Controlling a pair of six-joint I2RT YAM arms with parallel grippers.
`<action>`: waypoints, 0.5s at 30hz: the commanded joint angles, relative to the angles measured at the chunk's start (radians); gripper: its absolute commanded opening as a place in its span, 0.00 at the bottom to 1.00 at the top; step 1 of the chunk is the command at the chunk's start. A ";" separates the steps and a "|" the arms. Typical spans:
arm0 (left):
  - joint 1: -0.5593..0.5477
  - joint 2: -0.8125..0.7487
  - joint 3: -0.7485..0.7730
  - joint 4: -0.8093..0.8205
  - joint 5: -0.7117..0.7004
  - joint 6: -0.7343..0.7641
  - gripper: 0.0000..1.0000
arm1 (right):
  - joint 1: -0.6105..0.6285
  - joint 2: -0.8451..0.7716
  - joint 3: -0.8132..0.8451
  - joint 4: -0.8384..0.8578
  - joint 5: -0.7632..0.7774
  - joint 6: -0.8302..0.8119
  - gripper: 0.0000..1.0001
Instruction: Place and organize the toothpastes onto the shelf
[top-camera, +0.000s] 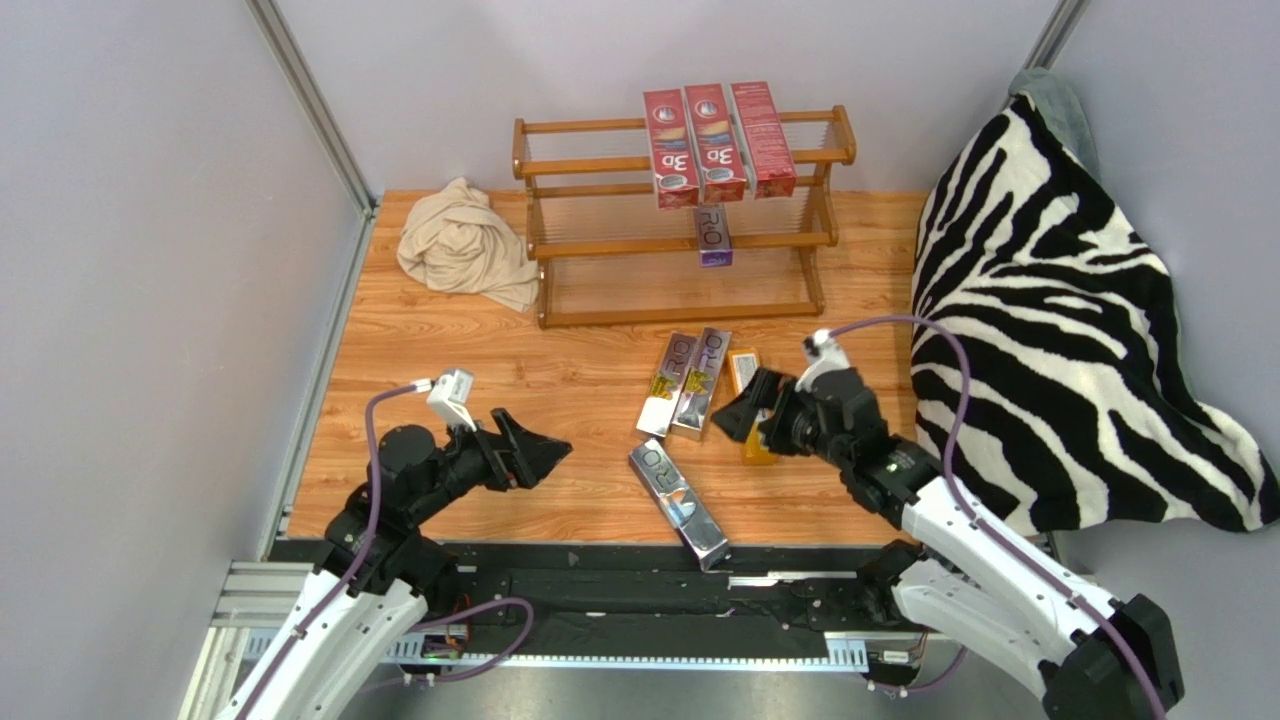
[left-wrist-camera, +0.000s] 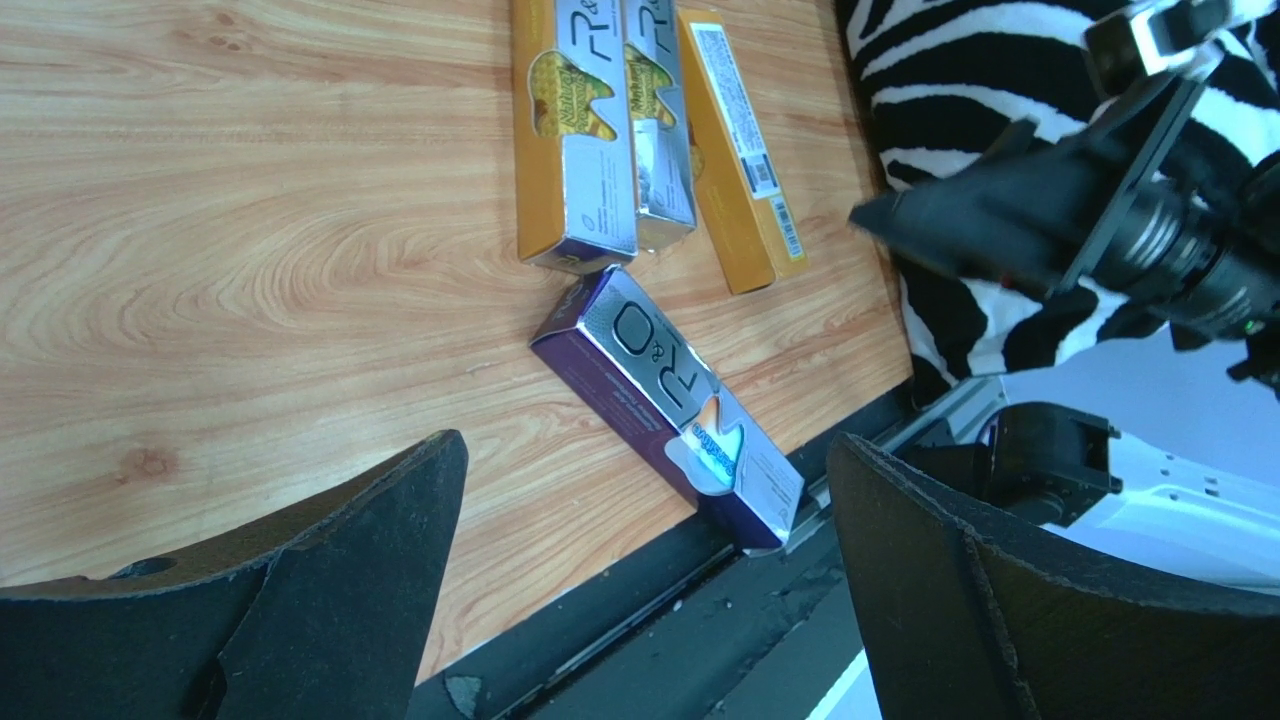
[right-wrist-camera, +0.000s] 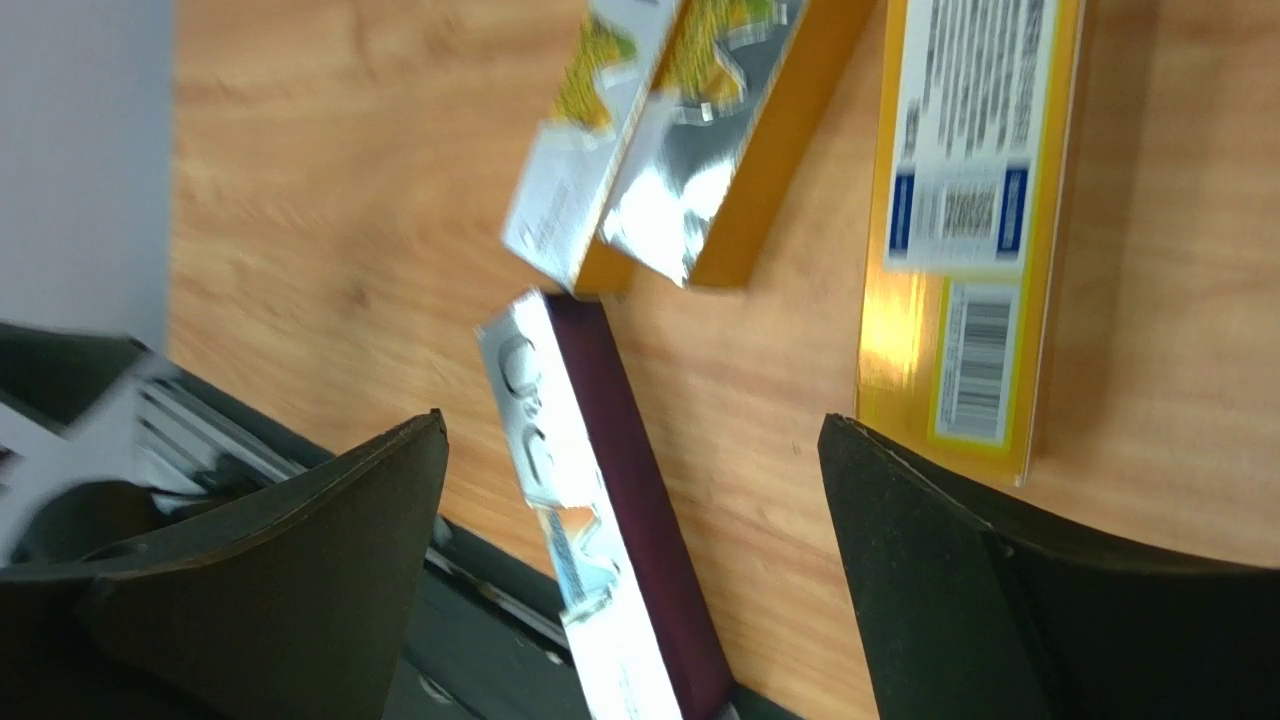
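Top external view: shelf (top-camera: 616, 248) stands at the far side of the table (top-camera: 451, 360), with three red cartons (top-camera: 717, 143) on its top tier and one PRO carton (top-camera: 714, 236) on the tier below. Two silver cartons (top-camera: 687, 383), an orange carton (top-camera: 744, 365) and a purple carton (top-camera: 679, 503) lie on the table. Left gripper (top-camera: 556, 446): jaws apart, empty. Right gripper (top-camera: 739, 413): jaws apart, empty, over the orange carton.

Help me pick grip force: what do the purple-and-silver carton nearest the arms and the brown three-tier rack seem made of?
Purple-and-silver carton: probably thin card with a glossy foil finish; its face mirrors light. Brown three-tier rack: apparently wood, varnished-looking; warm sheen on the rails, grain too small to confirm.
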 joint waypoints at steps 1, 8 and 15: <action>-0.003 0.018 0.006 0.042 0.018 0.005 0.99 | 0.180 0.001 -0.013 -0.142 0.207 -0.042 1.00; -0.003 0.022 -0.008 0.047 0.032 0.005 0.99 | 0.516 0.226 0.057 -0.194 0.459 -0.025 1.00; -0.003 0.018 -0.023 0.047 0.035 -0.005 0.99 | 0.598 0.348 0.093 -0.141 0.453 -0.011 1.00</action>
